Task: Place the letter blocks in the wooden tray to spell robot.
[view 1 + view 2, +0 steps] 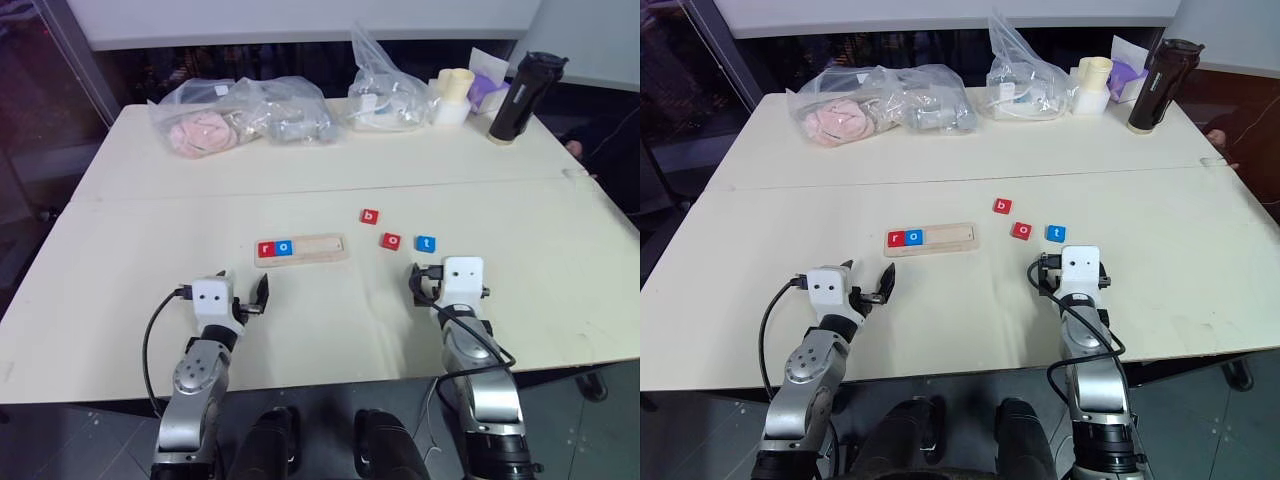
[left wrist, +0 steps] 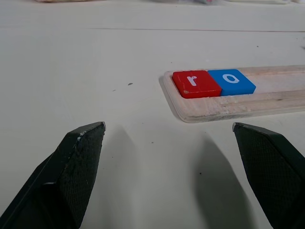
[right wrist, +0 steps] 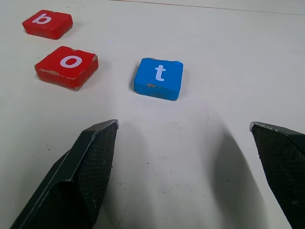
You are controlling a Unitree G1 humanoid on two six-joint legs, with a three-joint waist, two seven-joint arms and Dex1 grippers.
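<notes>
On the near half of the pale table point(image 1: 150, 290) — the wooden tray point(image 1: 318, 250) lies a little left of centre, with a red r block point(image 2: 195, 83) seated at its left end and a blue o block point(image 2: 231, 81) touching it on the right. The rest of the groove is bare. Three blocks wait loose to the tray's right: red b block point(image 3: 46, 23) farthest back, red o block point(image 3: 66, 67) nearer, blue t block point(image 3: 158, 78) just beside the red o.

Left gripper point(image 2: 169, 131) hovers short of the tray's left end, jaws wide, holding nothing. Right gripper point(image 3: 183, 125) sits just short of the t block, jaws equally wide and empty.

Risks, as I judge them:
- Wrong order. The right gripper faces the t, yet b is the next letter due — taking the nearest block would spell it wrong or force a re-pick.
- Reaching for b means passing over or beside the red o and t; a finger could nudge either one askew.
- Blocks are thin and flat; a pinch set too high may slip off, too low may scrape the table.
- Dropping b in tilted could ride up on the blue o or shove the seated pair.
- The tray looks light and unfixed; a push may slide it.
</notes>
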